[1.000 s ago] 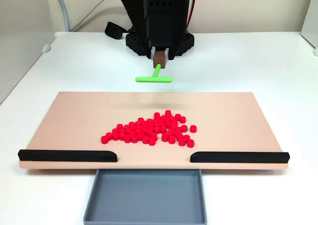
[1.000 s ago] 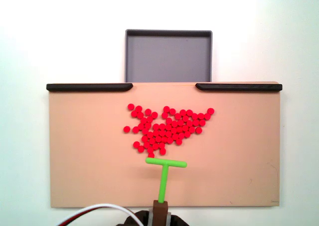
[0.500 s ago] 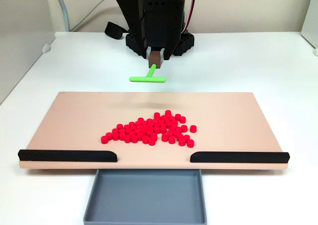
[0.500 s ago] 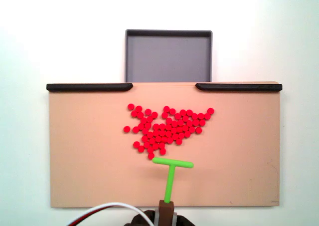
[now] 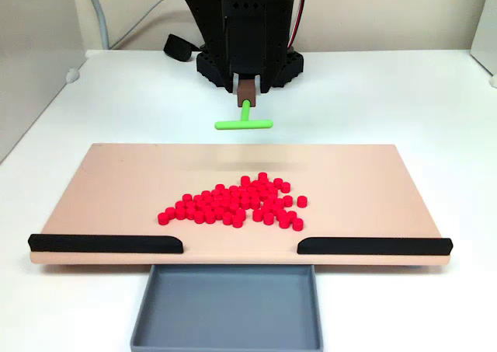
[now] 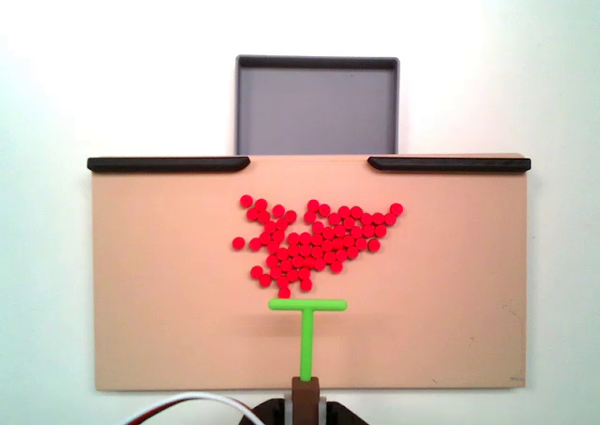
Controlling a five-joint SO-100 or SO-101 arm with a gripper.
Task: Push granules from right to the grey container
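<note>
The granules (image 5: 233,204) (image 6: 314,245) lie as a loose red pile in the middle of the beige board (image 5: 116,189) (image 6: 159,284). The grey container (image 5: 225,309) (image 6: 316,106) sits against the board's edge, at the gap between two black strips (image 5: 105,244) (image 6: 169,163). My gripper (image 5: 246,86) (image 6: 305,402) is shut on the brown handle of a green T-shaped pusher (image 5: 244,123) (image 6: 307,305). The pusher's crossbar hangs raised over the board, just behind the pile on the side away from the container, and casts a faint shadow.
The arm's black base (image 5: 248,60) stands on the white table behind the board, with cables (image 6: 197,402) beside it. The second black strip (image 5: 374,245) (image 6: 448,163) edges the board on the other side of the gap.
The pusher swung sideways half a second ago and has come back, so its crossbar is centred behind the pile's tip again. The granules have not moved.
</note>
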